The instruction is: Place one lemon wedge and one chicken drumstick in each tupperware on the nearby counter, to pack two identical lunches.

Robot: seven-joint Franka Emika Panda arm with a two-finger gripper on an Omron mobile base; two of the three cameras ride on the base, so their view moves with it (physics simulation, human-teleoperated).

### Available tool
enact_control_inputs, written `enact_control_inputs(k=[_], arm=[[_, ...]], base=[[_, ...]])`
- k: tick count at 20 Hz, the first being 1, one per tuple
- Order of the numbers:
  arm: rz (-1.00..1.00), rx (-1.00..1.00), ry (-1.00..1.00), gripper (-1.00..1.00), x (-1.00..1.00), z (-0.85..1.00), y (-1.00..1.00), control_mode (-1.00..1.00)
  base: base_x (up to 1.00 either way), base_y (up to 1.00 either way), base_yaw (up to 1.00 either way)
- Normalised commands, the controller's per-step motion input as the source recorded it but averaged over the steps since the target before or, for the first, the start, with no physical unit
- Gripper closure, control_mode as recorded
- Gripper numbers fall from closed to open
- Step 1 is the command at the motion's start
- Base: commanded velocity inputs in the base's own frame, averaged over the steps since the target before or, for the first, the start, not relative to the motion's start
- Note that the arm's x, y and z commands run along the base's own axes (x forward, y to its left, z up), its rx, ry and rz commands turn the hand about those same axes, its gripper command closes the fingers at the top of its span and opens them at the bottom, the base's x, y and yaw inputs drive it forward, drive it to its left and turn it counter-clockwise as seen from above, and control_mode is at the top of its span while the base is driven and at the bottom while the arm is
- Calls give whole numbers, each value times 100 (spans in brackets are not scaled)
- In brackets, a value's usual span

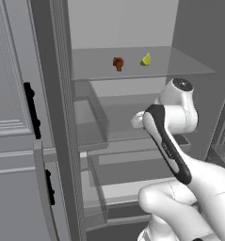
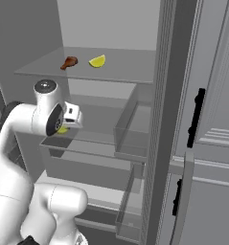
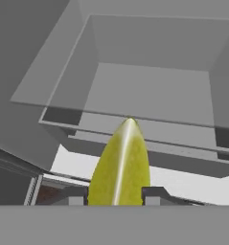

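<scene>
nearest the base, the white franka arm with dark joints [image 1: 172, 141] bends up from below and reaches into an open grey refrigerator. its two-finger gripper [image 3: 115, 195] is closed narrow on a yellow-green lemon wedge [image 3: 120, 165]; in the hand view the two small dark finger tips [image 3: 74, 193] sit tight against either side of the wedge, whose pointed end rises between them. in the right base view a small patch of yellow shows just under the white hand [image 2: 72, 114], at the edge of a drawer.

beneath and just beyond the held wedge lies a clear, box-shaped refrigerator drawer [image 3: 149, 91] with translucent grey walls, and below it a white ledge. to the near left in the left base view stands a grey panelled cabinet door [image 1: 10, 94] with black handles [image 1: 31, 110]; the same kind of panelled door with black handles [image 2: 195, 119] stands at the near right of the right base view. clear door bins [image 2: 128, 127] hang along the inner side of the refrigerator's opening, stacked one above another.

farther in and higher up, a translucent grey glass shelf [image 1: 180, 63] spans the refrigerator. on it rest a small reddish-brown chicken drumstick [image 1: 118, 63] and a second yellow lemon wedge [image 1: 146, 60], near each other but apart, the drumstick to the left of the wedge. behind them is the plain pale-grey back wall [image 2: 111, 24] of the refrigerator.
</scene>
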Motion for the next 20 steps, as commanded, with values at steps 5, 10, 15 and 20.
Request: enact_control_inputs(k=[5, 10, 15, 20], arm=[[4, -5, 12, 100, -96, 64, -23, -100], [3, -14, 8, 100, -99, 60, -9, -100], [1, -5, -1, 100, -98, 29, -1, -100], [3, 0, -5, 100, -33, 1, 0, -100]], base=[[0, 0, 0], [0, 0, 0], [0, 0, 0], [0, 0, 0]])
